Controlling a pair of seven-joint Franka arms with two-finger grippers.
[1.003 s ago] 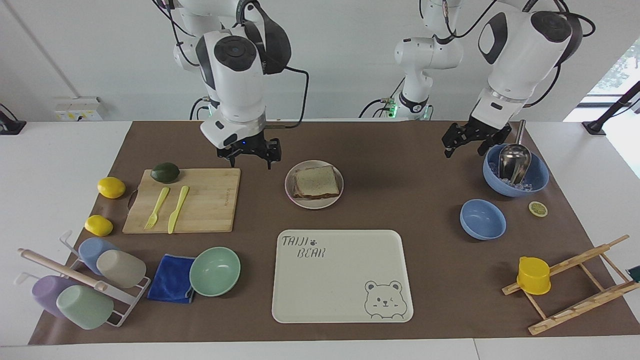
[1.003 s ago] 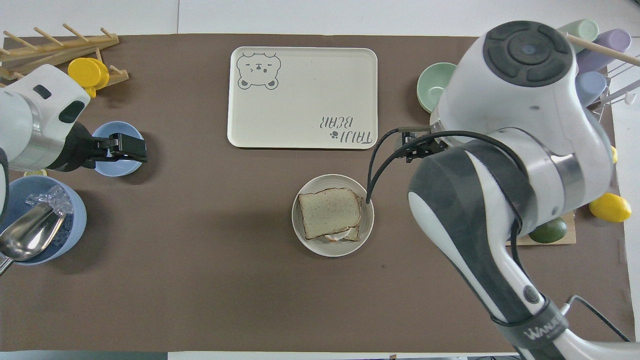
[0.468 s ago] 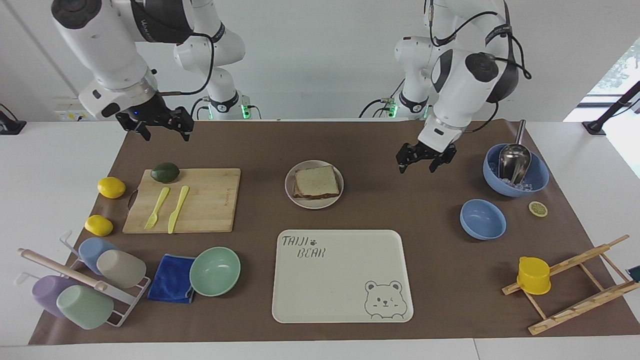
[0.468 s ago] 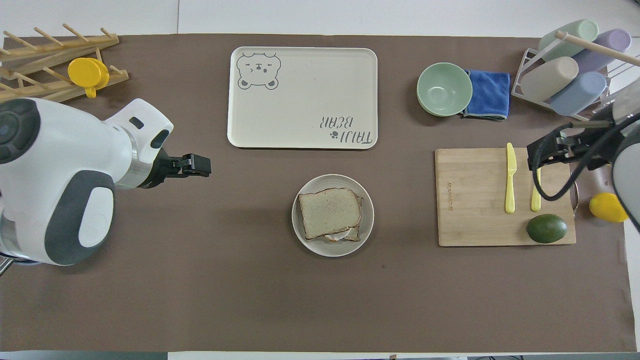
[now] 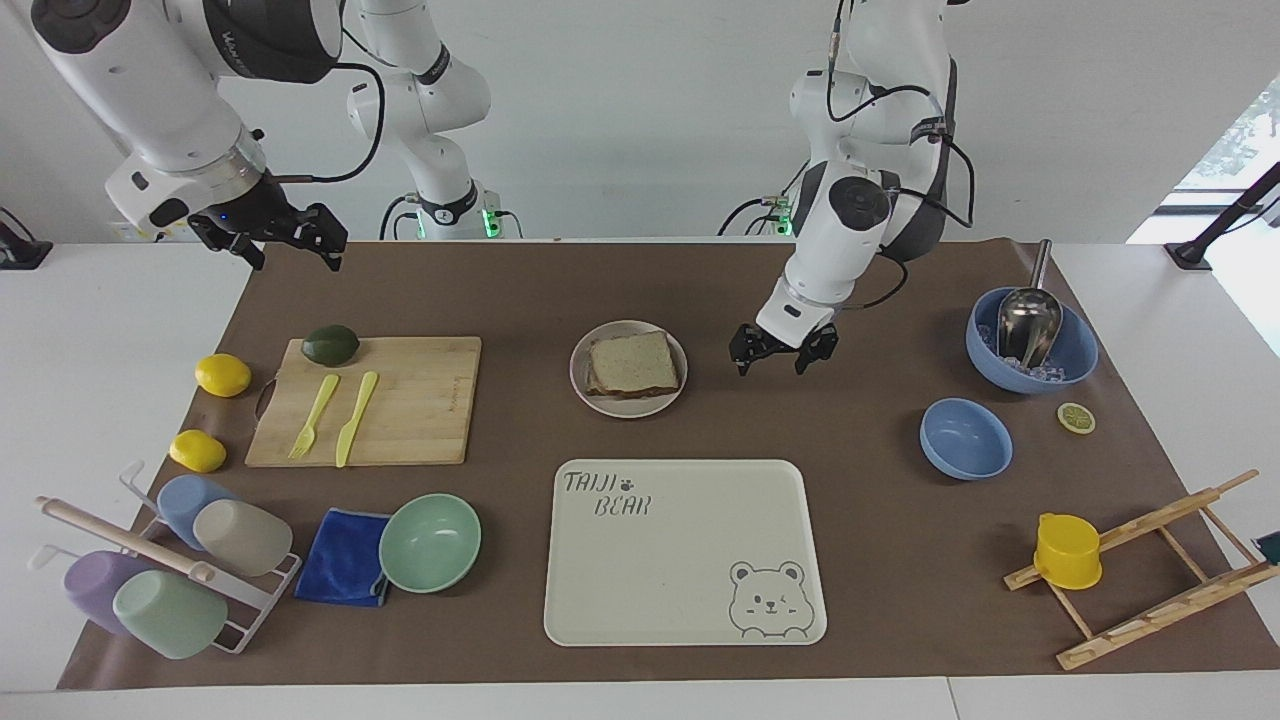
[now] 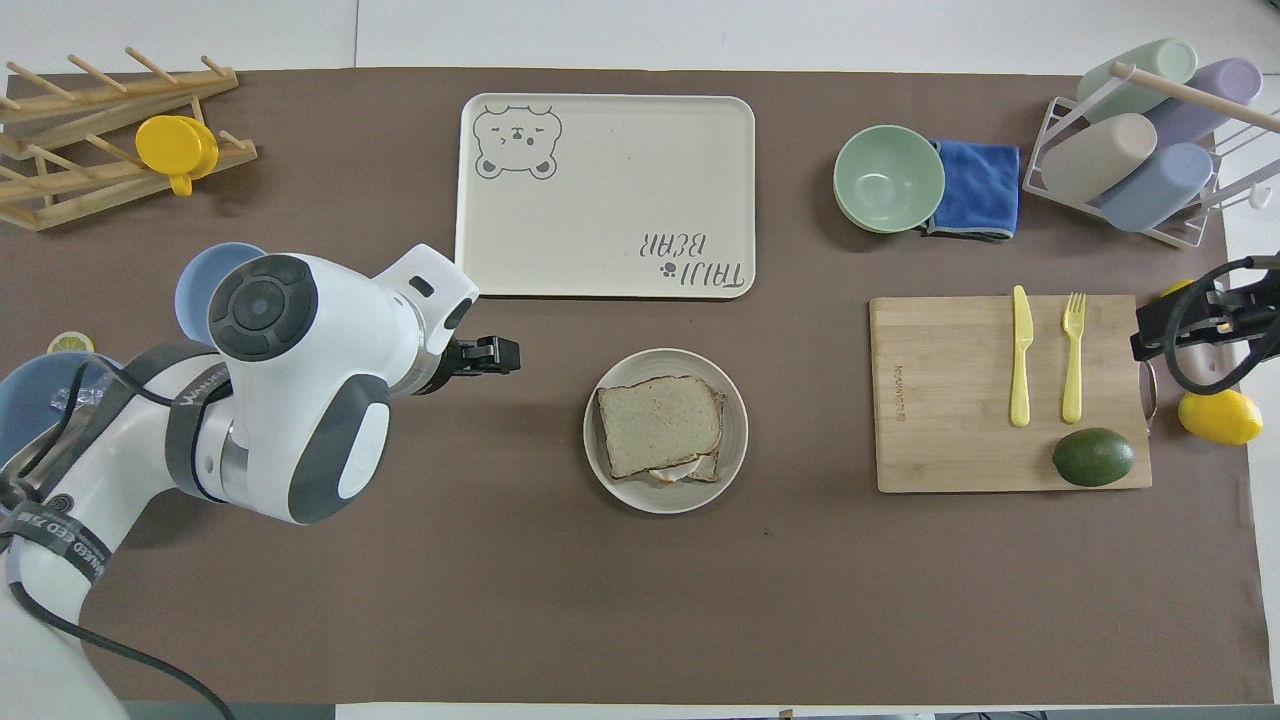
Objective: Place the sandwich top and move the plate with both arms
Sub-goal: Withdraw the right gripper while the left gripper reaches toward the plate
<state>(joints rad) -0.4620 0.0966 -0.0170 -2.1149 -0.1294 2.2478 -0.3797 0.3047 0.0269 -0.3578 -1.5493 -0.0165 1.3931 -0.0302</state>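
Observation:
The sandwich top lies flat on a lower slice on the small round plate, mid-table; a bit of white filling peeks out beneath it. My left gripper hangs open just above the mat beside the plate, toward the left arm's end, a short gap away and holding nothing. My right gripper is open and empty, raised over the mat's edge at the right arm's end, past the cutting board.
The bear tray lies farther from the robots than the plate. A cutting board carries a fork, a knife and an avocado. Two blue bowls, one with a metal scoop, sit at the left arm's end. A mint bowl lies beside a cup rack.
My left gripper has come from over the blue bowls down toward the plate. My right gripper has swung away from beside the plate to the right arm's end and risen.

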